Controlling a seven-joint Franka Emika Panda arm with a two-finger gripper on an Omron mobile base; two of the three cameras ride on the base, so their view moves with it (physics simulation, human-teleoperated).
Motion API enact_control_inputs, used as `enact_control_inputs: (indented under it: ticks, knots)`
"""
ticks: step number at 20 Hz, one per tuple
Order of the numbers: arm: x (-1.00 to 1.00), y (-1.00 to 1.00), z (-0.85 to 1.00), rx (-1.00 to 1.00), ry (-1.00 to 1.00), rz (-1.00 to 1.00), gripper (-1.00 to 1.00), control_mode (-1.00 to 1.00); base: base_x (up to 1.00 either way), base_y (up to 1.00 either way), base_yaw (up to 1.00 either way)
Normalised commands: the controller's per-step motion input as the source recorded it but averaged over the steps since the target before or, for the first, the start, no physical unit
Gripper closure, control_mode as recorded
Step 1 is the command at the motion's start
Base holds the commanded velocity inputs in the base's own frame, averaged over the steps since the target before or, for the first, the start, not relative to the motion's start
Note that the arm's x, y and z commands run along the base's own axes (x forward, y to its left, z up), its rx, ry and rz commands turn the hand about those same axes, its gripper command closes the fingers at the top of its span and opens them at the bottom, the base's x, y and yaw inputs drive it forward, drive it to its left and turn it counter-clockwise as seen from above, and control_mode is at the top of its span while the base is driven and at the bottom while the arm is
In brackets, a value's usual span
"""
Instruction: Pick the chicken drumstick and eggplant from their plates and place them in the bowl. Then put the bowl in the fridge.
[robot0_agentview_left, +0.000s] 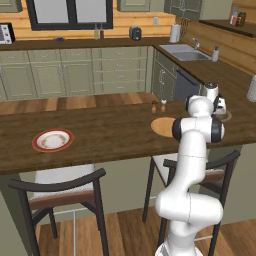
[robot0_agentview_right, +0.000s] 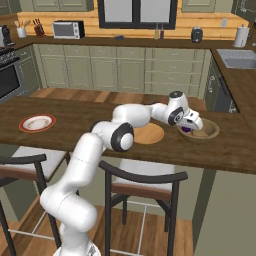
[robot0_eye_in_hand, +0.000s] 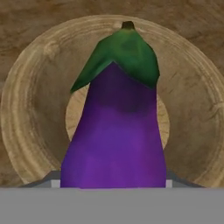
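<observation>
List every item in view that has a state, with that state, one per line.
eggplant: held in the gripper, hanging over the bowl, green cap away from the hand.
bowl: upright on the counter, under the gripper.
gripper: shut on the eggplant.
wooden plate: flat on the counter, bare.
red-rimmed plate: flat on the counter, nothing on it.

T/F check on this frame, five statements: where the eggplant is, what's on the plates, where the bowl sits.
1. The eggplant hangs over the bowl. True.
2. The white plate with the orange-red rim holds the drumstick. False: nothing lies on it.
3. The bowl stands on the dark wooden counter. True.
4. The tan wooden plate carries the eggplant. False: its top is bare.
5. The bowl sits inside the fridge. False: it is on the counter.
</observation>
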Motion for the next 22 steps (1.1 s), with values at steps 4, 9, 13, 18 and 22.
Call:
enact_control_inputs:
  ticks: [4, 9, 13, 18, 22]
  knots:
    - [0.01, 0.00, -0.03, 0.00, -0.04, 0.00, -1.00, -1.00, 0.00, 0.00, 0.00]
    - [-0.03, 0.05, 0.00, -0.02, -0.14, 0.00, -1.00, -1.00, 0.00, 0.00, 0.00]
    - [-0.08, 0.03, 0.03, 0.00, -0.12, 0.00, -1.00, -1.00, 0.00, 0.00, 0.00]
    - [-0.79, 0.24, 0.20, -0.05, -0.24, 0.00, -1.00, -1.00, 0.00, 0.00, 0.00]
    - [-0.88, 0.69, 0.61, -0.12, -0.18, -0.03, -1.00, -1.00, 0.00, 0.00, 0.00]
